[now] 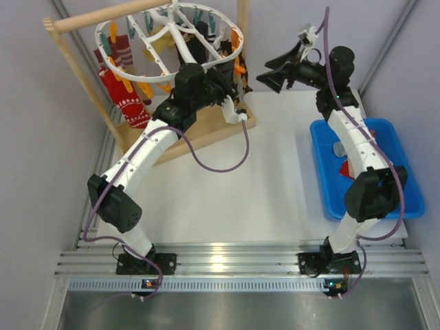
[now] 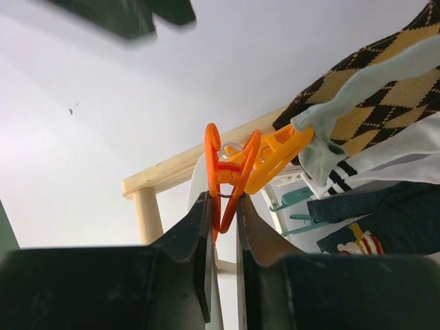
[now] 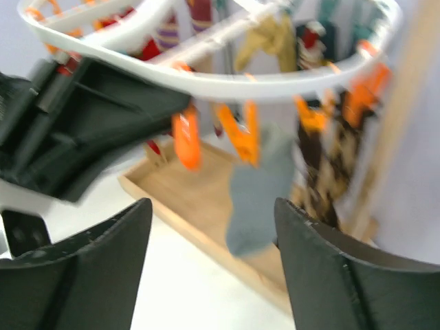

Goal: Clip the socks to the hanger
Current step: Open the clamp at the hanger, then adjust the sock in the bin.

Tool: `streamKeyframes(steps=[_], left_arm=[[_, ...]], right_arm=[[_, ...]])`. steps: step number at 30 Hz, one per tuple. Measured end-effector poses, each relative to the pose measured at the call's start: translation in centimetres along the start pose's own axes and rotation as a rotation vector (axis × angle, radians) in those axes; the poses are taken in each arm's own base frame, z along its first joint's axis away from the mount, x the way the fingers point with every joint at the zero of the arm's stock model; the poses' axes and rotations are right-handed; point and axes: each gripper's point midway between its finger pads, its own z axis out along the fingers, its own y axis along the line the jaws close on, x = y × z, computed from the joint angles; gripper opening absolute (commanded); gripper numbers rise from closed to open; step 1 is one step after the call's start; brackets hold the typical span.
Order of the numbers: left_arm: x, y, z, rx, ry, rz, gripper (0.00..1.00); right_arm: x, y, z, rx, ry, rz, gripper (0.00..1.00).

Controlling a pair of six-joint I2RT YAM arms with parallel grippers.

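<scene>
Covering the floor of this small booth is a white matt worktop (image 1: pixel 261 199), shut in left and right by pale grey walls (image 1: pixel 27 172) and edged at the near side by a silver slotted rail (image 1: pixel 234 262) that carries both arm bases. A blue tray (image 1: pixel 323 172) sits at the worktop's right edge, partly hidden by the right arm. At the far left stands a wooden rack (image 1: pixel 206 134), and from its rod hangs the hanger (image 3: pixel 275 86), a white ring well above the surface. Red socks (image 1: pixel 127 96) dangle on its left side; an argyle sock (image 2: pixel 371 89) and a grey sock (image 3: pixel 258 192) hang on its right side. The left hand (image 2: pixel 221 203) reaches up under the ring, its fingers nearly together and pinching the tail of an orange clip (image 2: pixel 227 165). The right hand (image 3: pixel 211 206) hovers beside the ring, spread wide and holding nothing.
</scene>
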Motion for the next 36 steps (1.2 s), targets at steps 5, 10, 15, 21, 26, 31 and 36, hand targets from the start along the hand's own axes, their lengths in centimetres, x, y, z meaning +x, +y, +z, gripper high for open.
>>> streamKeyframes(steps=[5,10,15,21,26,31,36], left_arm=[[0.0,-0.1,0.0,-0.007,0.002,0.002,0.0],[0.0,-0.6,-0.1,-0.005,0.004,0.003,0.0],[0.0,-0.5,-0.4,-0.013,0.002,0.005,0.0],[-0.2,-0.9,-0.5,-0.019,0.004,0.007,0.0],[-0.2,-0.9,-0.5,-0.02,0.0,0.009,0.0],[-0.2,-0.7,-0.6,-0.025,0.001,0.01,0.0],[-0.2,-0.7,-0.6,-0.024,0.001,0.01,0.0]], right_arm=[[1.3,-5.2,-8.9,0.229,0.129,0.03,0.86],[3.4,-8.8,-21.7,0.5,0.314,0.006,0.78],[8.3,-9.6,-32.0,0.701,0.499,0.101,0.65],[19.0,-8.8,-39.2,0.883,0.582,0.416,0.58],[24.0,-9.2,-40.7,0.946,0.601,0.589,0.5],[25.1,-11.4,-41.1,1.006,0.555,0.615,0.5],[26.9,-13.2,-40.7,1.03,0.538,0.637,0.46]])
